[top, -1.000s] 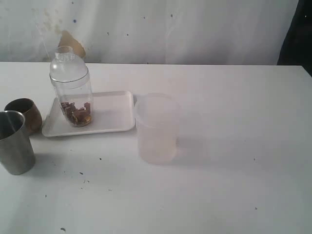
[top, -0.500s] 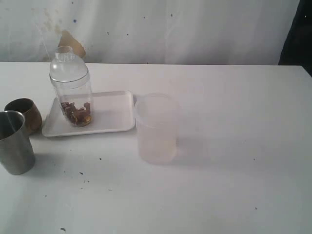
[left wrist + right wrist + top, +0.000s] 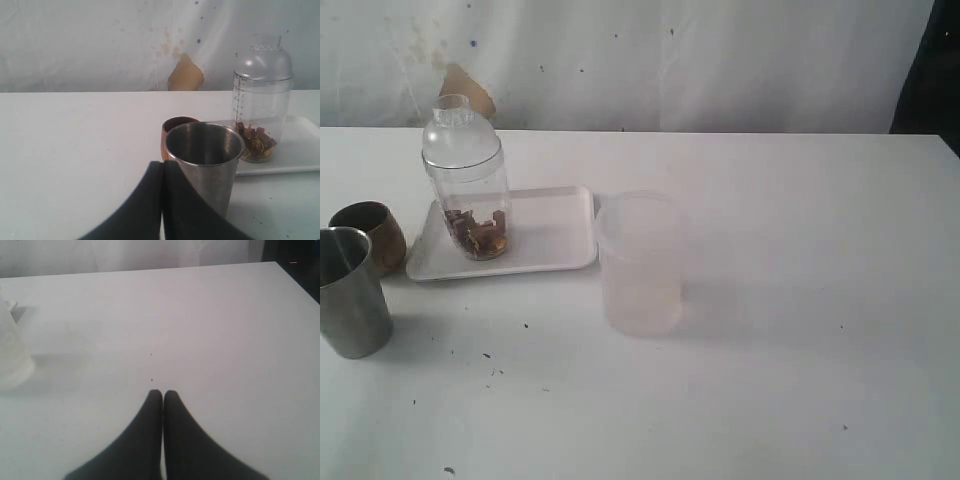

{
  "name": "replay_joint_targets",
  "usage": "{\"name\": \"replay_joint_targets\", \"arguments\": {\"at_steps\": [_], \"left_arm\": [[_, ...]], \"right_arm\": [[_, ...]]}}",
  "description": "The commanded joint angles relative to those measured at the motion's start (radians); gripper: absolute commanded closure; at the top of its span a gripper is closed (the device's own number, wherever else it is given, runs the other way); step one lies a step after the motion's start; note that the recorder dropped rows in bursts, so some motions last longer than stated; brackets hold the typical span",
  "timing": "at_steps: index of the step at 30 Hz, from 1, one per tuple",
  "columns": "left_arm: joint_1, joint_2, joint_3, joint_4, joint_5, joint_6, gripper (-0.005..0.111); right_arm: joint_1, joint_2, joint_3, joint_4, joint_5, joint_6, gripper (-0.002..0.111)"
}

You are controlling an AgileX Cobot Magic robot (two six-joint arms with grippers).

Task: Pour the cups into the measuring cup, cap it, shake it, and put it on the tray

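Note:
The clear measuring cup (image 3: 468,190) stands upright on the white tray (image 3: 555,235), its dome lid on and brown pieces at its bottom. The same measuring cup (image 3: 260,100) and tray (image 3: 300,150) appear in the left wrist view. The steel tumbler (image 3: 350,290) stands at the table's left edge, with the short brown cup (image 3: 370,232) just behind it. My left gripper (image 3: 163,165) is shut and empty, close in front of the steel tumbler (image 3: 207,160); the brown cup (image 3: 175,125) peeks out behind. My right gripper (image 3: 163,394) is shut and empty over bare table. Neither gripper shows in the exterior view.
A frosted, milky tumbler (image 3: 640,262) stands right of the tray near the table's middle; its side shows as the frosted tumbler (image 3: 10,355) in the right wrist view. A stained white wall (image 3: 640,60) runs behind the table. Small dark specks (image 3: 490,365) dot the front.

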Motion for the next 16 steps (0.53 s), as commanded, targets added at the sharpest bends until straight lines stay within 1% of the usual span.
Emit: {"name": "replay_joint_targets", "arguments": {"at_steps": [1,16], "left_arm": [[-0.001,-0.004,0.006,-0.009,-0.001,-0.003,0.107],[-0.001,-0.004,0.006,-0.009,-0.001,-0.003,0.107]], "right_arm": [[-0.002,-0.005,0.003,-0.008,-0.004,0.001,0.108],[-0.002,-0.005,0.003,-0.006,-0.004,0.017,0.108]]}}
